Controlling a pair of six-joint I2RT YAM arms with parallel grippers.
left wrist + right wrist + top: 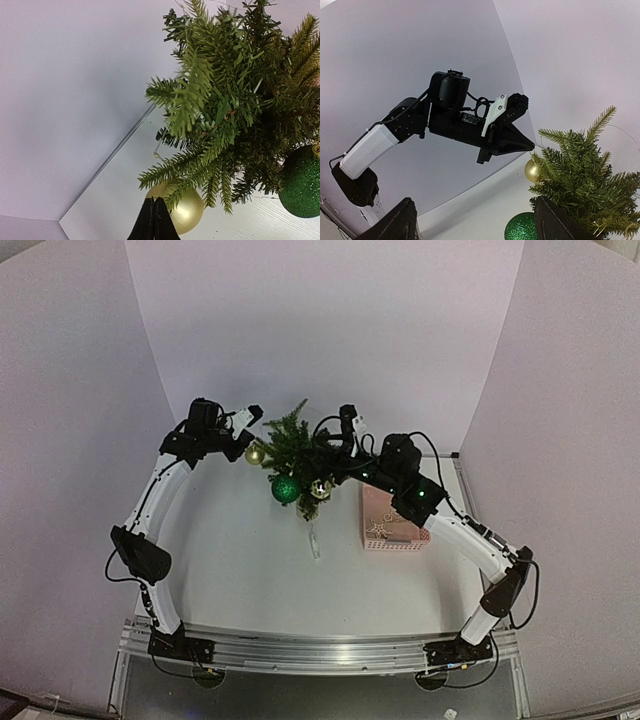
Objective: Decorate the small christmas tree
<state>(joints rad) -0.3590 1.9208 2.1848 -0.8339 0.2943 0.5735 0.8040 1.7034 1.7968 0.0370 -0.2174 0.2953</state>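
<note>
left wrist view: my left pincer (pixel 154 207) is pressed fully shut, its black tips right at the top of a gold ball (pixel 189 212) under the lowest branches; whether a thread is caught between them i cannot tell. the small christmas tree (pixel 225 100) is between my two pincers, over the white table (pixel 250 570), with a glittery green ball (pixel 302 187) on its front left side. my right pincer (pixel 472 210) stands wide open, gripping nothing i can see, branches brushing one finger (pixel 555 220). a pink basket (pixel 392 525) sits further right, under my right arm
</note>
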